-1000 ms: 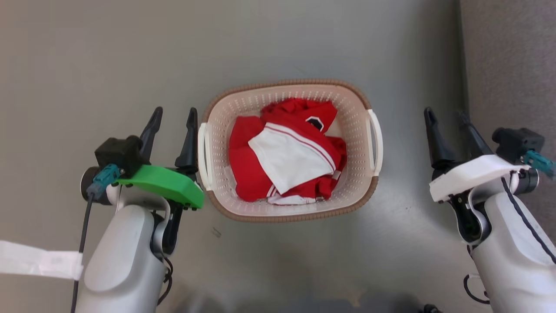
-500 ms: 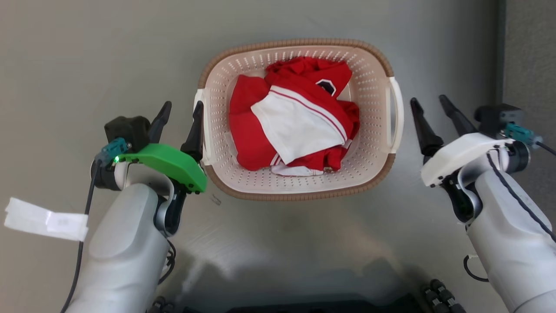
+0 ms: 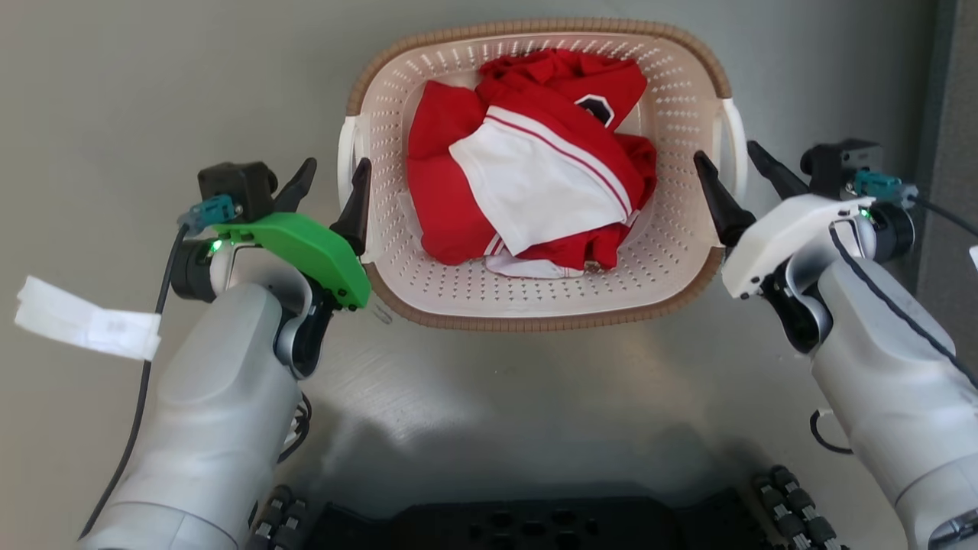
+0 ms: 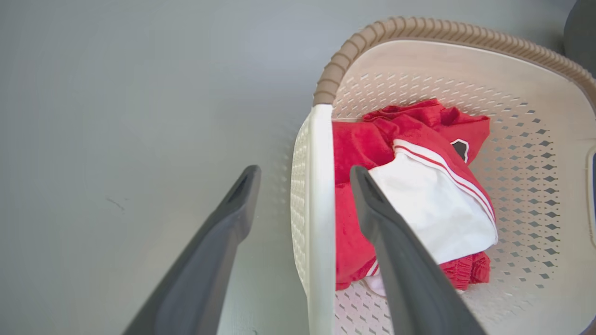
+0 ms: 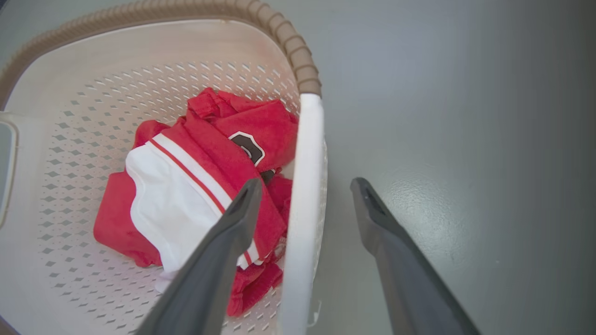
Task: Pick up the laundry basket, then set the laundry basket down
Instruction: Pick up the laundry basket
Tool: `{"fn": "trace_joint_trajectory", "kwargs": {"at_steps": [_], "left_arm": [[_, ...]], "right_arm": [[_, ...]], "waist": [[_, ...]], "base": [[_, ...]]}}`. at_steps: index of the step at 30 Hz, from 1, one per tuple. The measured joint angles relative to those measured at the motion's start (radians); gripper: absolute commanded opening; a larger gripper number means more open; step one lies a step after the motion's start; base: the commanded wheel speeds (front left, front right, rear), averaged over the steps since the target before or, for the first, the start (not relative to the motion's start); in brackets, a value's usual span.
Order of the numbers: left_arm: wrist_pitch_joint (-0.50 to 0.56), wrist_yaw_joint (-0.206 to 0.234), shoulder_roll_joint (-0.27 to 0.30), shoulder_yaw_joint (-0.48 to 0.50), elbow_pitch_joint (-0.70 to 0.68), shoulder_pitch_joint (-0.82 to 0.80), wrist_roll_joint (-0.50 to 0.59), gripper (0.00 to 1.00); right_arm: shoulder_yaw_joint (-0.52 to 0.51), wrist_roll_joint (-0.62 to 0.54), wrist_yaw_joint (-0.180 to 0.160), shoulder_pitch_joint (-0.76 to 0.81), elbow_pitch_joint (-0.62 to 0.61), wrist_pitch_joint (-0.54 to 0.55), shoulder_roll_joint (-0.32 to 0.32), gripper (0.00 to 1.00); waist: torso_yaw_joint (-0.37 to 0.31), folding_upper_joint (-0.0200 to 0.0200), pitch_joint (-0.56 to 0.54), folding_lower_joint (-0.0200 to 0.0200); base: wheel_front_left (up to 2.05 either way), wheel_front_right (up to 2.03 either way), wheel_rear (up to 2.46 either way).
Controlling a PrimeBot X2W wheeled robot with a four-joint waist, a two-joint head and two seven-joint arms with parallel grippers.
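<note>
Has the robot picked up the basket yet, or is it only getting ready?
Not yet. Done: the left gripper and right gripper each straddle a white handle of the laundry basket, one finger inside, one outside. In hand: the grasp; both are open. Left: squeeze, lift, then set it down.

From my end, the smooth grey floor (image 3: 535, 412) looks a bit shiny. Sitting straight on it is the rounded cream perforated plastic laundry basket (image 3: 458, 290) with a brown woven-look rim. A tiny pale scrap (image 3: 381, 313) lies just beside its near left corner, too small to identify. A darker grey strip (image 3: 955, 114) runs along the right edge.
</note>
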Motion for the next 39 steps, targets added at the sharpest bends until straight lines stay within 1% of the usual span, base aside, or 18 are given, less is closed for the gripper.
{"fn": "trace_joint_trajectory", "kwargs": {"at_steps": [10, 11, 12, 14, 15, 16, 17, 18, 19, 29, 39], "left_arm": [[0.013, -0.012, -0.001, -0.065, 0.055, -0.071, -0.064, 1.0], [0.013, -0.012, -0.001, -0.07, 0.062, -0.073, -0.067, 0.98], [0.013, -0.012, -0.001, -0.076, 0.066, -0.075, -0.072, 0.93], [0.014, -0.012, -0.001, -0.091, 0.071, -0.08, -0.093, 0.87], [0.02, -0.013, -0.001, -0.097, 0.074, -0.084, -0.101, 0.71], [0.02, -0.013, -0.001, -0.103, 0.079, -0.088, -0.11, 0.49], [0.019, -0.016, -0.002, -0.108, 0.082, -0.091, -0.117, 0.35], [0.019, -0.018, -0.003, -0.114, 0.084, -0.094, -0.123, 0.2], [0.019, -0.019, -0.006, -0.119, 0.086, -0.097, -0.127, 0.0], [0.01, -0.024, -0.011, -0.162, 0.11, -0.113, -0.181, 0.0], [0.008, -0.024, -0.012, -0.21, 0.151, -0.112, -0.251, 0.0]], "right_arm": [[0.045, 0.035, 0.0, -0.076, 0.065, 0.002, -0.003, 1.0], [0.048, 0.037, 0.0, -0.079, 0.07, 0.002, -0.003, 1.0], [0.052, 0.042, 0.0, -0.081, 0.076, 0.002, -0.003, 1.0], [0.064, 0.049, 0.0, -0.09, 0.087, 0.001, -0.003, 1.0], [0.069, 0.051, 0.0, -0.094, 0.091, 0.001, -0.003, 0.8], [0.073, 0.052, 0.0, -0.097, 0.095, -0.002, -0.003, 0.52], [0.078, 0.054, 0.0, -0.1, 0.098, -0.002, -0.003, 0.31], [0.082, 0.058, 0.0, -0.103, 0.101, -0.004, -0.003, 0.11], [0.087, 0.06, 0.0, -0.106, 0.104, -0.007, -0.003, 0.0], [0.121, 0.105, -0.003, -0.133, 0.138, -0.023, 0.005, 0.0], [0.155, 0.147, -0.003, -0.133, 0.179, -0.037, 0.021, 0.0]], "waist": [[0.017, 0.0, 0.06, 0.0], [0.019, 0.0, 0.062, 0.0], [0.02, 0.0, 0.063, -0.0001], [0.022, 0.0, 0.066, 0.0], [0.022, 0.0, 0.066, -0.0001], [0.022, 0.0, 0.067, -0.0001], [0.023, 0.0, 0.068, 0.0], [0.023, 0.0, 0.068, -0.0001], [0.023, 0.0, 0.068, -0.0001], [0.022, 0.0, 0.061, -0.0001], [0.021, 0.0, 0.004, 0.0]], "base": [[0.0, 0.0, 0.0], [0.0, 0.0, 0.0], [0.0, 0.0, 0.0], [0.0, 0.0, 0.0], [0.0, 0.0, 0.0], [0.0, 0.0, 0.0], [0.0, 0.0, 0.0], [0.0, 0.0, 0.0], [0.0, 0.0, 0.0], [0.0, 0.0, 0.0], [0.0, 0.0, 0.0]]}}
